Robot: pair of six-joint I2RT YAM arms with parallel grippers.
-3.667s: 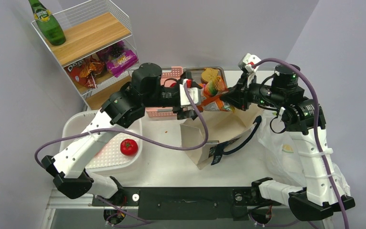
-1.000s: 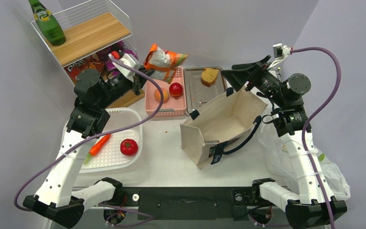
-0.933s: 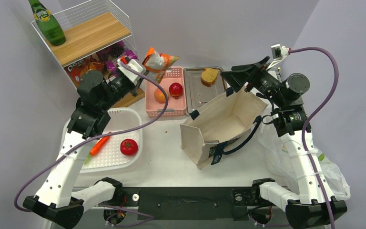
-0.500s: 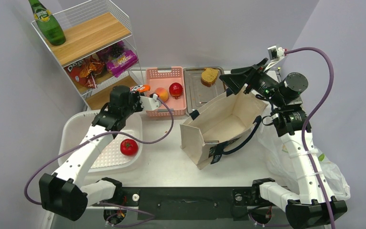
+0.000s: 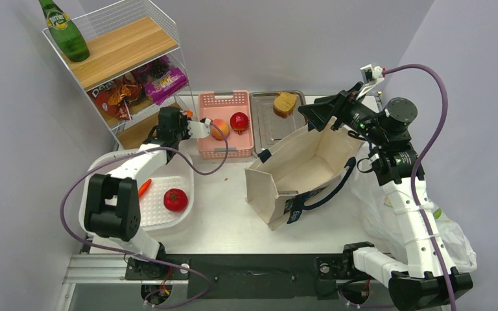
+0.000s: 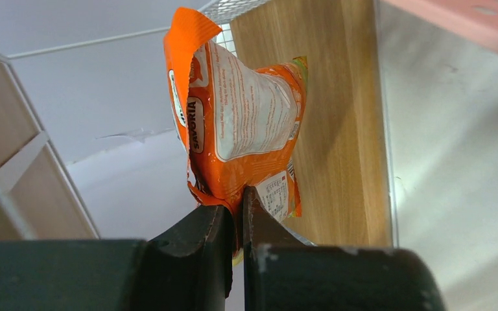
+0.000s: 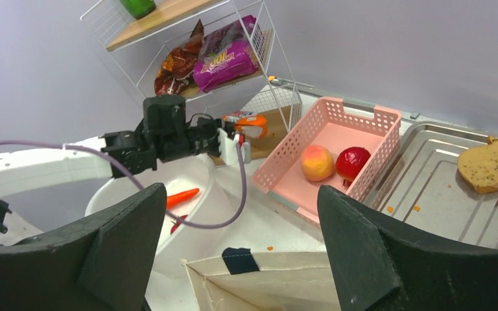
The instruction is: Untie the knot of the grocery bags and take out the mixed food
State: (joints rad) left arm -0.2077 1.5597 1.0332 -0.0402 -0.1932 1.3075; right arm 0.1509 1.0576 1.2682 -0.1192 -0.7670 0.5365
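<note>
My left gripper (image 6: 238,207) is shut on the bottom edge of an orange crisp packet (image 6: 237,123), which stands up from the jaws beside the lower wooden board of the wire shelf (image 5: 120,52). From above, the left gripper (image 5: 191,120) sits between that shelf and the pink basket (image 5: 215,154). The cream canvas tote (image 5: 305,165) lies open on the table, navy handles forward. My right gripper (image 7: 241,191) hangs open and empty above the tote's far rim (image 7: 279,278). The thin whitish plastic bag (image 5: 389,207) is crumpled at the right.
The pink basket holds a peach (image 5: 220,129) and a red fruit (image 5: 238,121). A white tub (image 5: 168,175) holds a tomato (image 5: 175,199) and a carrot (image 5: 144,188). A metal tray (image 5: 269,126) carries bread (image 5: 286,102). The shelf bears a green bottle (image 5: 65,29) and snack packets (image 5: 113,94).
My left arm has swung down from high beside the shelf and folded in, carrying the orange packet low to the shelf's bottom board. The right arm has barely shifted.
</note>
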